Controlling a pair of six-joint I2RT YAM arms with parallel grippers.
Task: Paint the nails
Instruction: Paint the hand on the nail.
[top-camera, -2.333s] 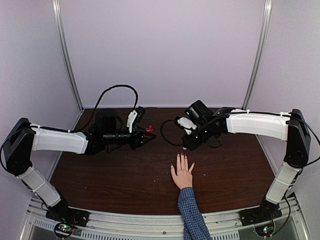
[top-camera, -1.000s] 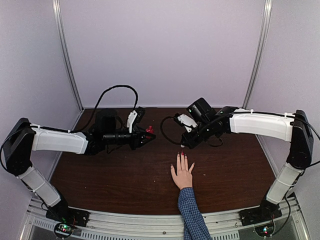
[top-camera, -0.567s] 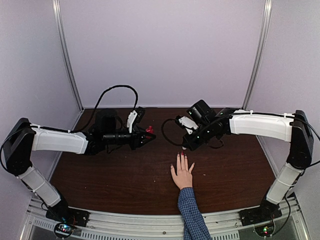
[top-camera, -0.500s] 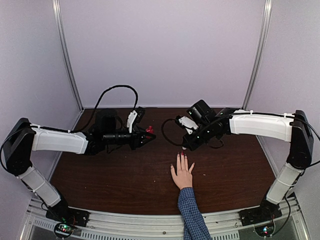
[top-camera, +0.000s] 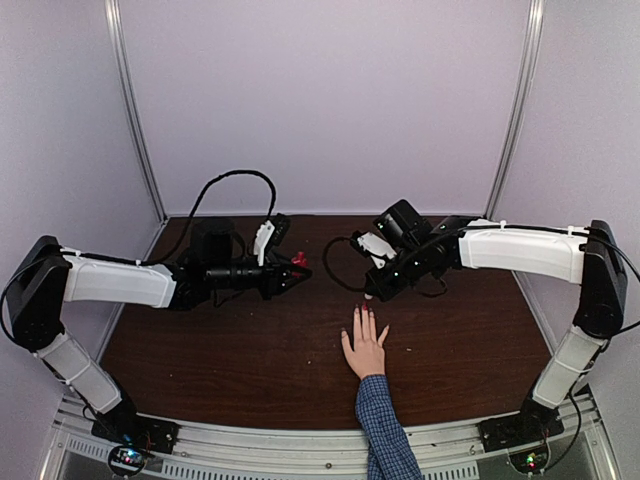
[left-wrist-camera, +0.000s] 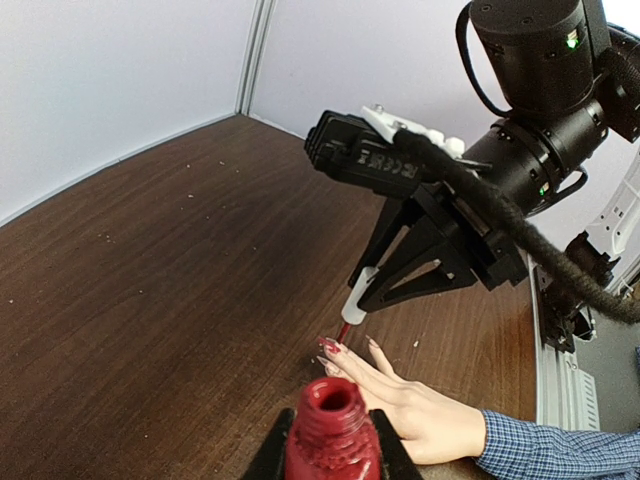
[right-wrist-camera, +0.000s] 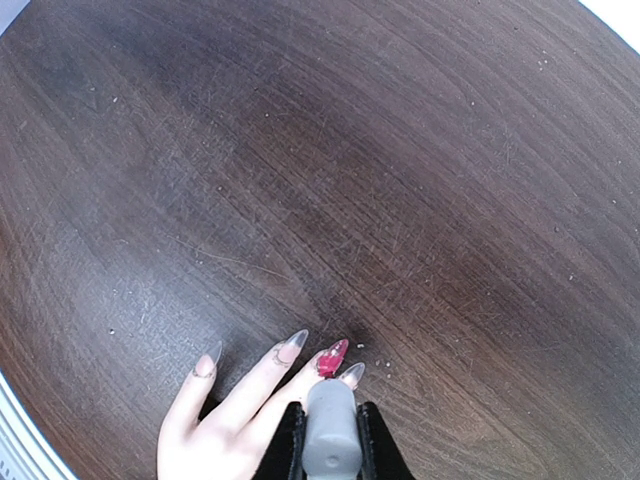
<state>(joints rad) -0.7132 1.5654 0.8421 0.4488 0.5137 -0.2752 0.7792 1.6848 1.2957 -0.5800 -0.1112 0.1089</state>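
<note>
Right wrist view: right gripper (right-wrist-camera: 329, 440) is pinching the brush cap (right-wrist-camera: 330, 432), hovering over the nails (right-wrist-camera: 332, 356) to dab polish.

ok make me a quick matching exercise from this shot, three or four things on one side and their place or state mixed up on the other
Things:
1. left gripper
2. right gripper
3. hand
4. middle fingernail

States:
A. flat on the table, palm down
B. shut on the white-capped brush
C. coated red
D. shut on the open red polish bottle

Pairs: 1-D, 2-B, 3-A, 4-C
</note>
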